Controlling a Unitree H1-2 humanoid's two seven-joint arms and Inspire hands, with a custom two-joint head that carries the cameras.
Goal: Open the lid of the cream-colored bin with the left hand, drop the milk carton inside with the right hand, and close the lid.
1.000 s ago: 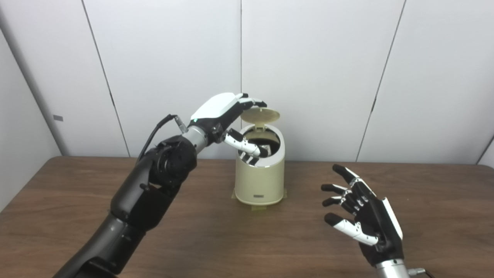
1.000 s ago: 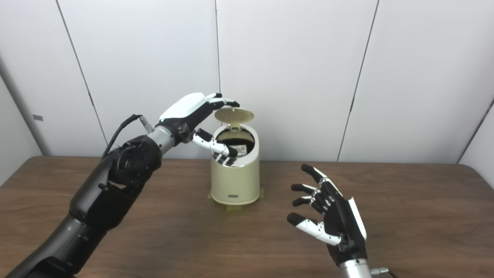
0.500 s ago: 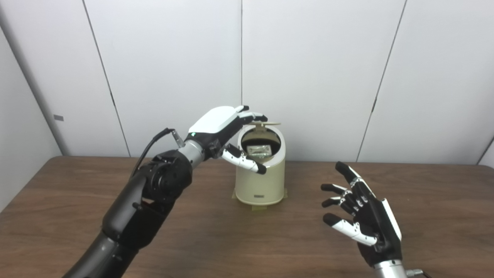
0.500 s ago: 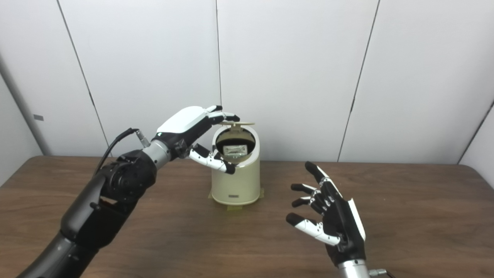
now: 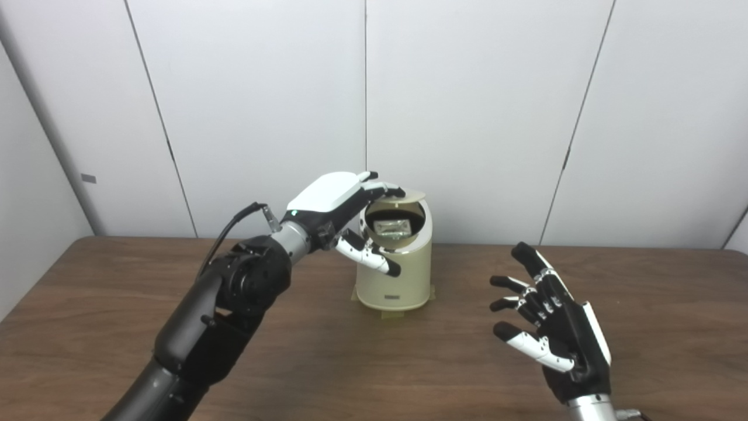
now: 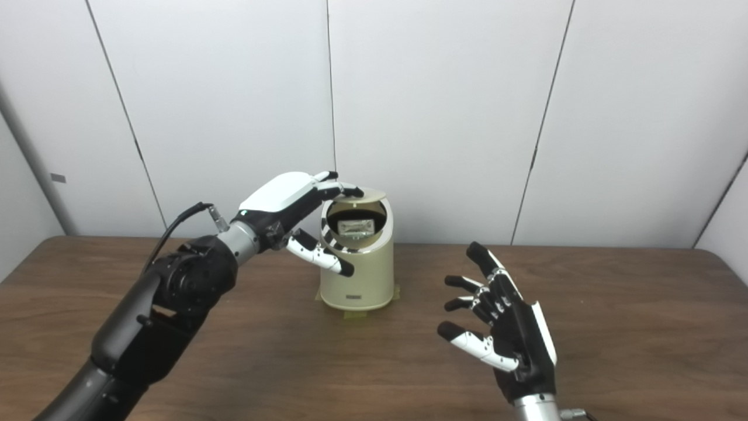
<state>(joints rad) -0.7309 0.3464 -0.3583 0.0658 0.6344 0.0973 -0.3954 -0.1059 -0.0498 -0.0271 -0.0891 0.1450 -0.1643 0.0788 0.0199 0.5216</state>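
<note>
White wall panels with dark vertical seams back the scene. A dark wood-grain bench carries the items. The cream-colored bin stands beyond and to the inside of the left robot hand, whose fingers rest on the lid; the lid is tilted partly over the opening. The milk carton lies inside the bin, below those fingers. The right robot hand is empty, fingers spread, well apart from the bin, above the bench.

Likely a lab, bare white wall panels (seamed), plain wooden table
</note>
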